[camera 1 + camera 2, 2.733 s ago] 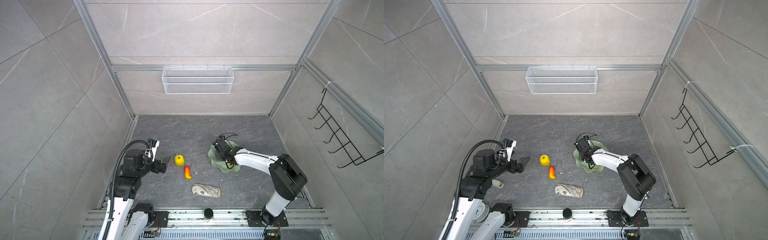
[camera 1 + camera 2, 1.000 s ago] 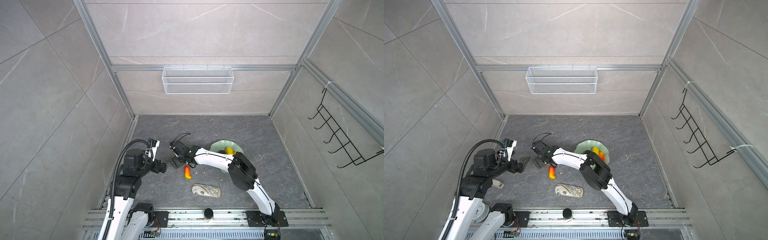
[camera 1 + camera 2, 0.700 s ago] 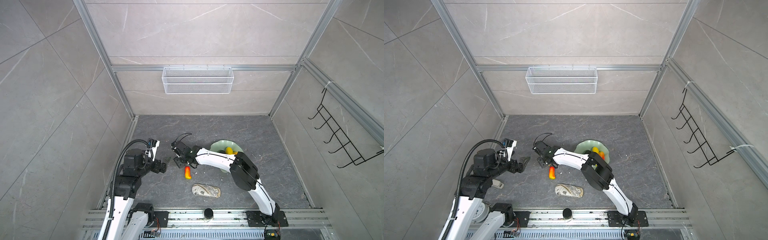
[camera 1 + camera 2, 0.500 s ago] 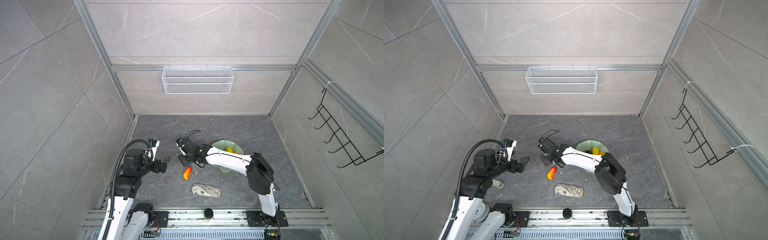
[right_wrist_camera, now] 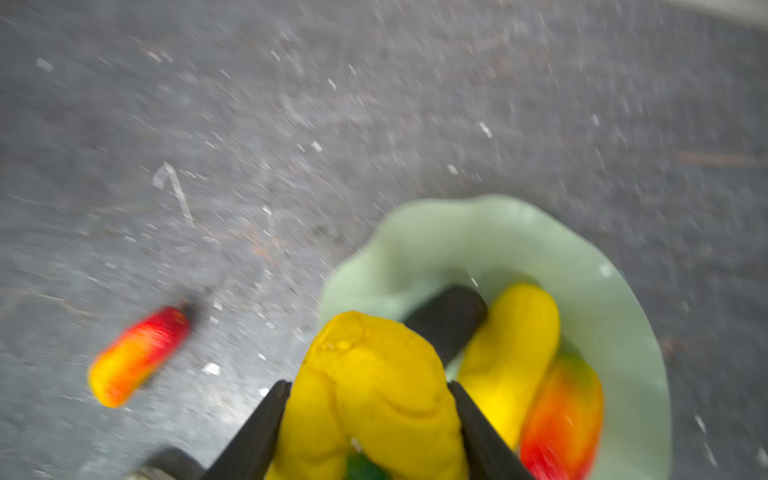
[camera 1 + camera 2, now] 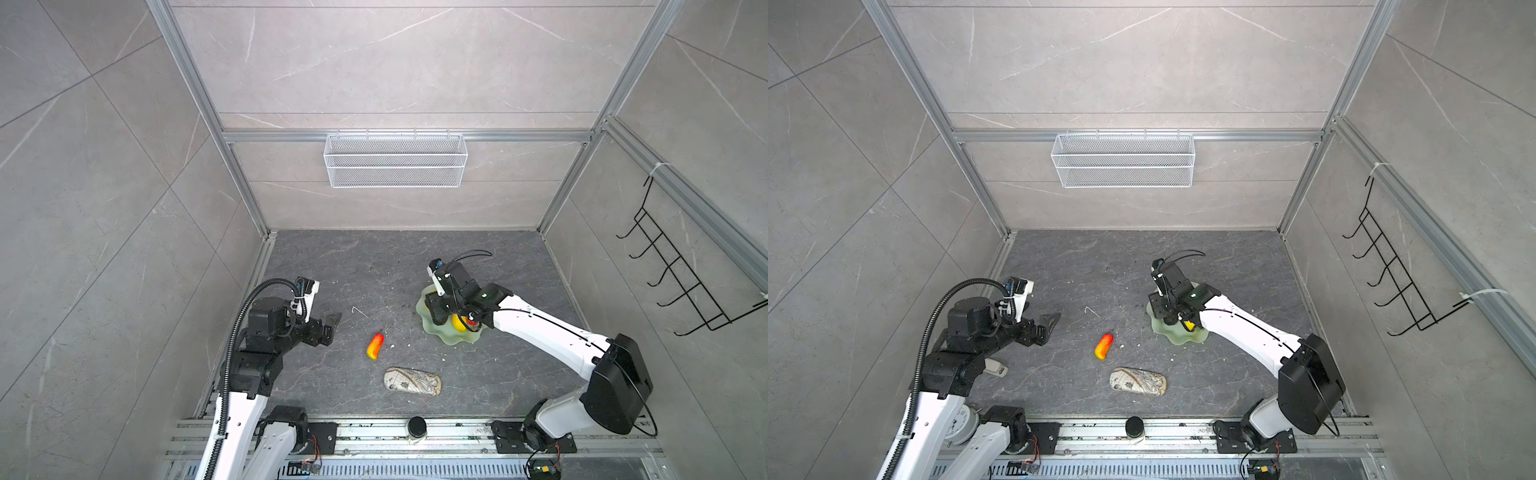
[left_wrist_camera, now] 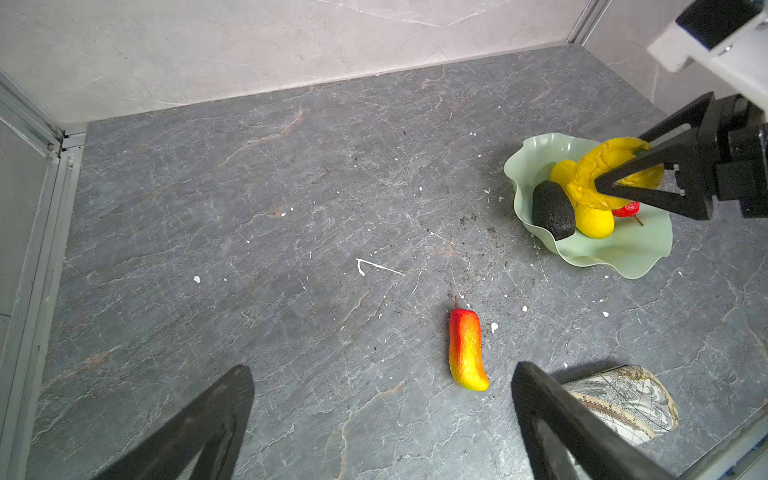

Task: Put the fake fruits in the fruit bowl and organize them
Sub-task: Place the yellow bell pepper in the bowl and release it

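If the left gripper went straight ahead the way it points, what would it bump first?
Most likely the red-orange-to-yellow oblong fake fruit, lying on the dark grey floor ahead of the open left gripper, within its jaw span but off-centre. Depth is unclear; it might pass over it.

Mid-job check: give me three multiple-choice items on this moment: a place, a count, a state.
1. Where is the loose red-and-yellow fruit? A in the wire basket; B on the grey floor; C on the patterned pouch.
2. How many fruits lie in the bowl? A one; B five; C three.
3. The right claw is: A shut on the lumpy yellow fruit; B open and empty; C out of view.
Key: 1 B, it lies alone on the floor; 2 C, black piece, long yellow piece, red-orange piece; 3 A, the fruit sits clamped in it above the bowl.
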`<state>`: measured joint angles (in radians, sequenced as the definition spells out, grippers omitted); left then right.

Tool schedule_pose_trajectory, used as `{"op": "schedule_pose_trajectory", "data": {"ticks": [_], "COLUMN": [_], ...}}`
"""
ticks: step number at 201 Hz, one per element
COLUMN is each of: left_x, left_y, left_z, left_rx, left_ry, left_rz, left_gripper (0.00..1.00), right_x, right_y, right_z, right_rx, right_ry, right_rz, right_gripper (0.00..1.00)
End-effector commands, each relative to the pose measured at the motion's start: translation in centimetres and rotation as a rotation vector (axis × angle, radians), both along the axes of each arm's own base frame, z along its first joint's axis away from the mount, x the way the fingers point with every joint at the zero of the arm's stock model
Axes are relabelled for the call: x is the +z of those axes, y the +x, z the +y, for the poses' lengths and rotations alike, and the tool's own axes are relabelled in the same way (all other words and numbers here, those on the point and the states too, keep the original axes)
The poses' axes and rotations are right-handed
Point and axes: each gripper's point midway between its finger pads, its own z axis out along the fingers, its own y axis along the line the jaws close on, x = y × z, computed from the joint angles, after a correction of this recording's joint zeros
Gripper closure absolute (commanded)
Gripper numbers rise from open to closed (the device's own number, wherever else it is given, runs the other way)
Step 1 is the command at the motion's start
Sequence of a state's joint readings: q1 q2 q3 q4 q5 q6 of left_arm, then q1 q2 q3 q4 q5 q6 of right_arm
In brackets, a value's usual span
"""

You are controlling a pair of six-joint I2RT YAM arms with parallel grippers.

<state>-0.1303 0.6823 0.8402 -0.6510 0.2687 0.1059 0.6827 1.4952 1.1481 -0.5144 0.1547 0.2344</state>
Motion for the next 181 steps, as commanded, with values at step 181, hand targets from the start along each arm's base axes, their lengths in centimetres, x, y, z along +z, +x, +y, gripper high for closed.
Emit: {"op": "schedule_pose_trajectory", "data": {"ticks": [181], "left_x": [0.9], "left_y": [0.3], "left_z": [-0.3], "left_rx": [-0.005], "left_ry": [-0.027], "left_rz": [-0.021], "left_gripper": [0.00], "right_x": [-8.0], "right_y": [-1.6], "right_z": [-3.2], "right_rx": [-0.069], "right_ry": [-0.103], "right_rz": [0.154], "right_gripper": [0.60]}}
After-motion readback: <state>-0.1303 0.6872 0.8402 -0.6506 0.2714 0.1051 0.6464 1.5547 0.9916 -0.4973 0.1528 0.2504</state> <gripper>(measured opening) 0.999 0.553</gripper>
